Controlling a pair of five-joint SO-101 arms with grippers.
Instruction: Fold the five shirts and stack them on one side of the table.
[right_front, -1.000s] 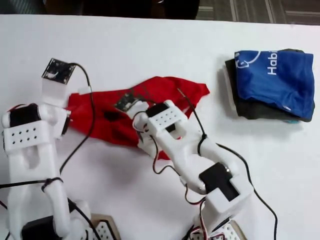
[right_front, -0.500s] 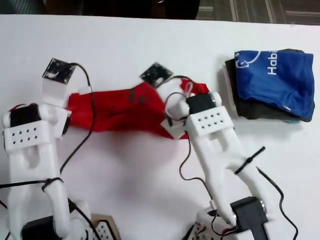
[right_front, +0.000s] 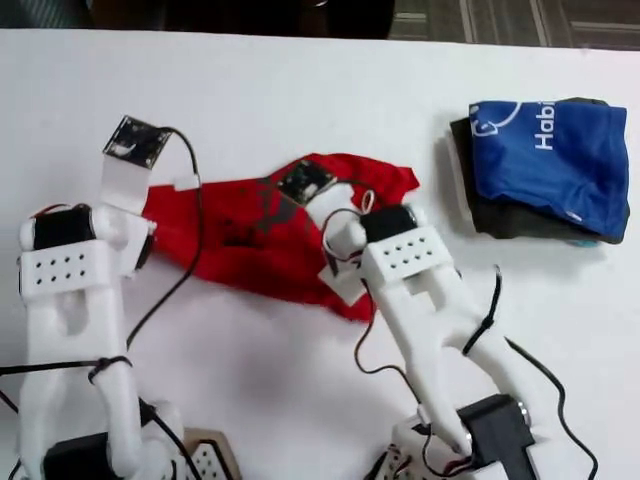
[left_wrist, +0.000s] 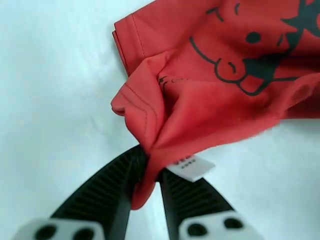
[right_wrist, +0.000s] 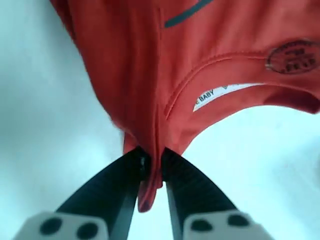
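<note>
While the left gripper (left_wrist: 149, 167) is clamped on a bunched hem of the crumpled red cloth shirt with a black cartoon face (left_wrist: 215, 75), a small white tag (left_wrist: 190, 167) hangs just beside its fingers. The right gripper (right_wrist: 150, 162) is pinched tight on a fold of the same shirt near the neckline, where a white neck label (right_wrist: 220, 95) shows. The shirt lies stretched between the two arms around the middle of the white surface (right_front: 300, 90), one end by the left arm. Near the right edge, toward the far side, a folded blue shirt with white print (right_front: 550, 160) rests on top of folded dark shirts (right_front: 480, 215), near the red shirt but not touching it
</note>
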